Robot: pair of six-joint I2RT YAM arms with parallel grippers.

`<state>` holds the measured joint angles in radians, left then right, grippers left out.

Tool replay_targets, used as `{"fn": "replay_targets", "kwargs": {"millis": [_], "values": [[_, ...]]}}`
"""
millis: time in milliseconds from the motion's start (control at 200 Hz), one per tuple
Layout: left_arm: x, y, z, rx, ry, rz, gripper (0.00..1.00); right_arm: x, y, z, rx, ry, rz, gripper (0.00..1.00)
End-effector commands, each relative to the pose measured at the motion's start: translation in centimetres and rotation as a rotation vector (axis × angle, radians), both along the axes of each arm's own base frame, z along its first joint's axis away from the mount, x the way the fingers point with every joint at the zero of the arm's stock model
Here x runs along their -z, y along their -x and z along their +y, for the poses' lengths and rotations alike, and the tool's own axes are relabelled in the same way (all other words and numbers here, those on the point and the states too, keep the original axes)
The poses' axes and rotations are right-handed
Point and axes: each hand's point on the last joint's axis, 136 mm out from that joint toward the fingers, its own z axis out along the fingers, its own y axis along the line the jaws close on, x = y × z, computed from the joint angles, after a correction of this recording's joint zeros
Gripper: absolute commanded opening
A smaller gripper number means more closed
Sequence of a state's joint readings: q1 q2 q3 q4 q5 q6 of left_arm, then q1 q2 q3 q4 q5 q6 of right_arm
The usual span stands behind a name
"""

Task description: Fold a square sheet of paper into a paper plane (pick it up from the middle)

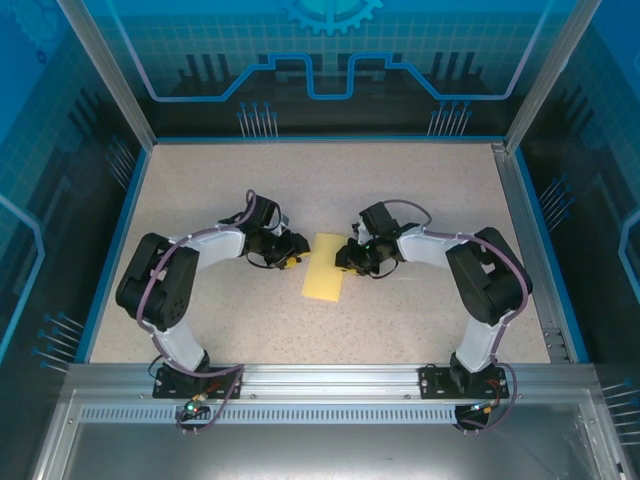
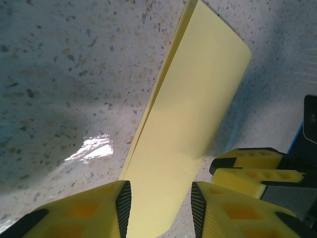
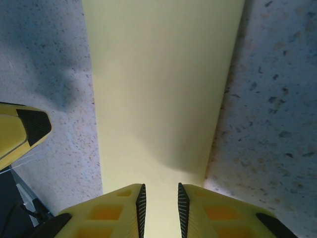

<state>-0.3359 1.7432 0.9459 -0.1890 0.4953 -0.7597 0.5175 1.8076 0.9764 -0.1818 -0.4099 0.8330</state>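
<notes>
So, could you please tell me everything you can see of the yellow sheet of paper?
The sheet of paper is pale yellow, thin and matte. It is folded into a narrow rectangle, and in the left wrist view two layers gape slightly along one long edge. It lies on the speckled table, midway between the arms. The left gripper and the right gripper are at its opposite long edges, with fingers partly open; whether they press on it I cannot tell.

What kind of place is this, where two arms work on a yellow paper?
Most likely a robot test cell in a laboratory. The speckled table is fenced by an aluminium frame with blue printed panels, and the left arm and right arm are bolted to a rail at its near edge.
</notes>
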Motion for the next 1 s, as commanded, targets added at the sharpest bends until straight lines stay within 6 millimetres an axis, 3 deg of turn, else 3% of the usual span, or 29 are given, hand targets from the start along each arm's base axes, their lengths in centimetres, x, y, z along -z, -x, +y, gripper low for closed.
{"fn": "replay_targets", "kwargs": {"millis": [0,425,995], "values": [[-0.2,-0.1,-0.9,0.027,0.018,0.012,0.4,0.4,-0.2,0.2,-0.022,-0.008,0.009,0.27],[0.5,0.1,-1.1,0.026,0.0,0.039,0.42,2.2,0.3,-0.7,-0.019,0.025,0.037,0.26],[1.6,1.0,-2.1,0.092,-0.023,0.074,0.43,2.5,0.7,-1.3,-0.003,0.003,0.047,0.27]]}}
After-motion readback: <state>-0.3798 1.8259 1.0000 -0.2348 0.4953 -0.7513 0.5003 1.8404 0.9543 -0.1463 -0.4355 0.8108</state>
